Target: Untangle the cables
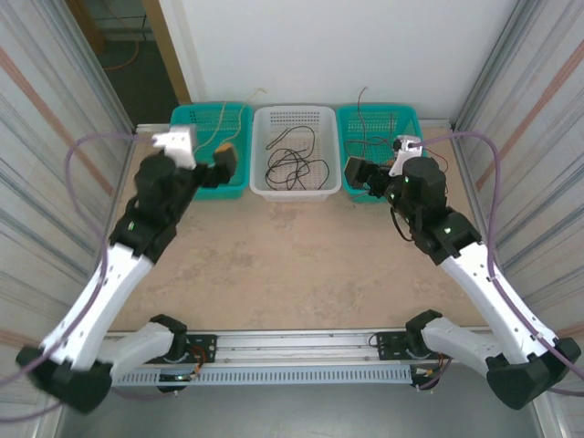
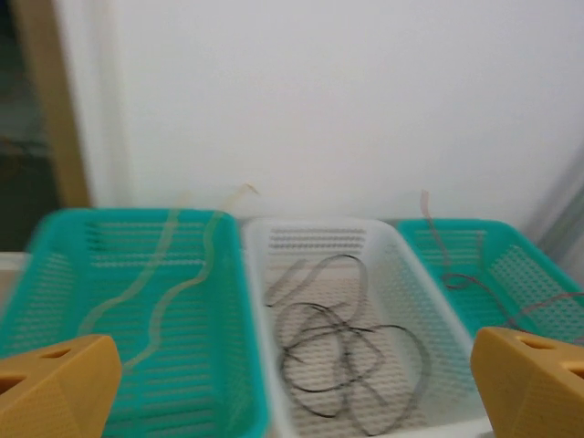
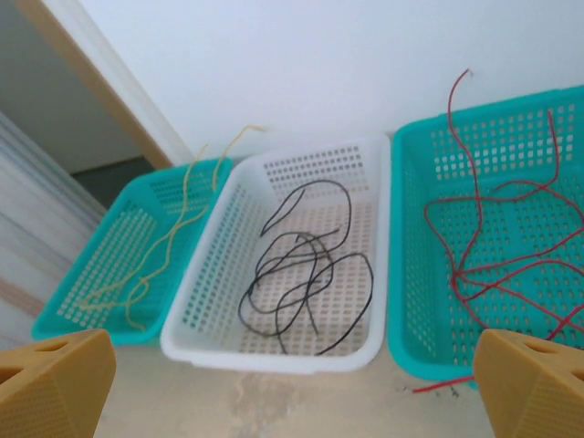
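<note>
The cables lie sorted in three baskets at the back of the table. Yellow cables (image 3: pixel 164 246) lie in the left teal basket (image 1: pixel 182 114). A loose tangle of black cables (image 1: pixel 290 164) fills the white basket (image 1: pixel 258 155). Red cables (image 3: pixel 493 246) sit in the right teal basket (image 1: pixel 415 123), with one red end (image 3: pixel 443 388) trailing onto the table. My left gripper (image 1: pixel 228 162) hovers at the left basket's right front corner, open and holding nothing. My right gripper (image 1: pixel 358 173) hangs open by the right basket's front left corner, with nothing between its orange fingers (image 3: pixel 534 383).
Corrugated metal walls (image 1: pixel 55 109) close in both sides and a white wall stands behind the baskets. A dark doorway (image 1: pixel 128 46) opens at the back left. Bare tan tabletop (image 1: pixel 292 265) stretches from the baskets to the arm rail (image 1: pixel 292 342).
</note>
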Controlling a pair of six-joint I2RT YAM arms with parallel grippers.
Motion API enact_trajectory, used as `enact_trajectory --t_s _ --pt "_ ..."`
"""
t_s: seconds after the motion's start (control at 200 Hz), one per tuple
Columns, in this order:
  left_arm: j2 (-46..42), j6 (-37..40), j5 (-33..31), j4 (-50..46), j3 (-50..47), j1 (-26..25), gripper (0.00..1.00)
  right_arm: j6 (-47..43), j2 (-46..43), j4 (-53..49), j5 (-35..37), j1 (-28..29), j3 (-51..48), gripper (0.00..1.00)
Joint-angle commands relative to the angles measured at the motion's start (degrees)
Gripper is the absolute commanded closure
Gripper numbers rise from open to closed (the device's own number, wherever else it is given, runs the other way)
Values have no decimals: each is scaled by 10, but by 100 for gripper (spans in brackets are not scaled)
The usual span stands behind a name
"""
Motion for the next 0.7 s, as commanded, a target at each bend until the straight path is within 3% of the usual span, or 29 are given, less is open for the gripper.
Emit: enact_trajectory --t_s 0.0,0.165,0.225,0.331,0.431,0.481,0.591,0.696 --pt "-50 114 -120 25 -148 4 1 0 31 91 74 -7 -51 1" --pt "-141 185 -205 174 -357 20 1 -28 142 14 261 -36 -52 1" --pt "-127 153 -228 180 -386 56 1 -11 172 23 324 -56 -79 1" --pt "-79 96 -257 196 -419 116 1 -23 194 109 396 -81 -153 1" --pt "-28 86 -213 242 -424 173 1 -85 220 253 453 -97 -224 1" --pt "9 71 -185 264 -420 204 1 -54 221 201 426 -115 -206 1" --pt "87 79 -153 346 -414 228 1 -165 238 404 385 -138 -269 1" --pt "152 106 -121 463 -416 229 1 -231 258 497 349 -161 -295 1"
